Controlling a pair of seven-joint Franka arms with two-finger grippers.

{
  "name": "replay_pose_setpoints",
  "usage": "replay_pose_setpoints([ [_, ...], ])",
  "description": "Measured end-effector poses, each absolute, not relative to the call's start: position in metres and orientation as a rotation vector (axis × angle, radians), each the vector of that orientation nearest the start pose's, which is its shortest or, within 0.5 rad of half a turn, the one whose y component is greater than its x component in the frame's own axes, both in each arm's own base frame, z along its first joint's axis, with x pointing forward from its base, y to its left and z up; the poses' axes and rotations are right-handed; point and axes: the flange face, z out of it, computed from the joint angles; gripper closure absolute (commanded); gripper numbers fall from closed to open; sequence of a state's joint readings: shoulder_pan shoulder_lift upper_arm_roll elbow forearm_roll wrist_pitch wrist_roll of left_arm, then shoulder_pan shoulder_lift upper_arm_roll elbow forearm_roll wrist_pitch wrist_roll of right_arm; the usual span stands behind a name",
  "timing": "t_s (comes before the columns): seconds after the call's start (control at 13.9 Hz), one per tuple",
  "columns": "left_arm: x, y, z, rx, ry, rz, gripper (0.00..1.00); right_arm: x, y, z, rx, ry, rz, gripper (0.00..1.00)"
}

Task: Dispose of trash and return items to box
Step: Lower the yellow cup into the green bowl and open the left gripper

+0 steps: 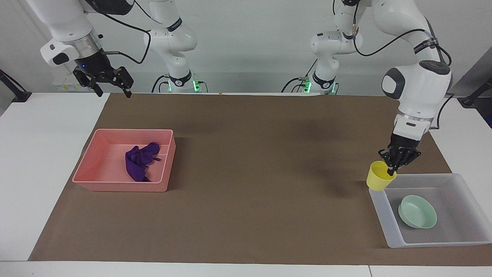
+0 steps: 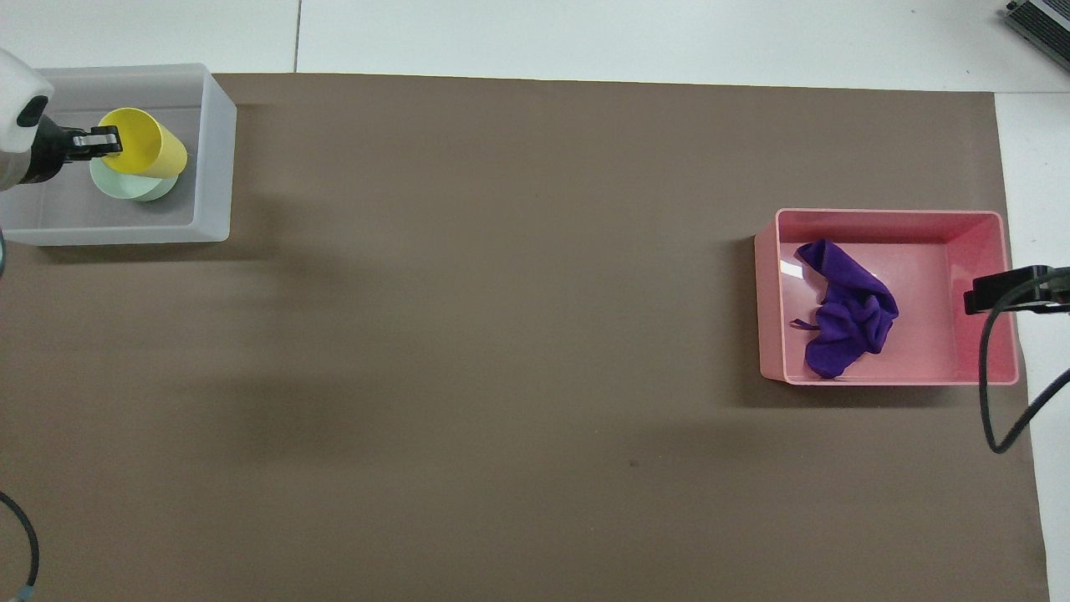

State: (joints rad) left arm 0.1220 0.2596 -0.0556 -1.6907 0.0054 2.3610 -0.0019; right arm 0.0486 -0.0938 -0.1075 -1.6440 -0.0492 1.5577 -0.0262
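Yellow cup [image 1: 378, 176] clamped at its rim in left gripper [image 1: 391, 169], raised over frosted box [image 1: 438, 243] corner, mint bowl [image 1: 417, 211] inside at 5 o'clock, purple trash [image 1: 141, 160] in pink tray [image 1: 119, 187] at right arm's end, right gripper [image 1: 113, 88] waiting above, fingers apart.

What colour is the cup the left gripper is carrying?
Yellow; the cup shows best in the facing view, pinched by the left gripper.

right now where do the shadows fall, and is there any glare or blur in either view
Facing view: soft shadow on the brown mat beside the pink tray, another near the yellow cup. Overhead view: broad faint shadows across the mat, a small glare patch on the pink tray's floor beside the purple cloth; no blur.
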Motion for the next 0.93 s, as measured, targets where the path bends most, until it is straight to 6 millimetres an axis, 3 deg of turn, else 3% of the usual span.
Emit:
replay_pose_setpoints([
  [0.36,0.694,0.116,0.468,-3.069,-0.122,-0.62,1.0,0.522,-0.039,0.646,-3.181,0.055,-0.029,0.0],
  [0.65,0.713,0.14,0.437,-3.074,-0.109,-0.584,1.0,0.521,-0.039,0.644,-3.174,0.056,-0.005,0.0],
  [0.93,0.716,0.152,0.408,-3.092,-0.121,-0.529,1.0,0.521,-0.039,0.643,-3.173,0.055,0.001,0.0],
])
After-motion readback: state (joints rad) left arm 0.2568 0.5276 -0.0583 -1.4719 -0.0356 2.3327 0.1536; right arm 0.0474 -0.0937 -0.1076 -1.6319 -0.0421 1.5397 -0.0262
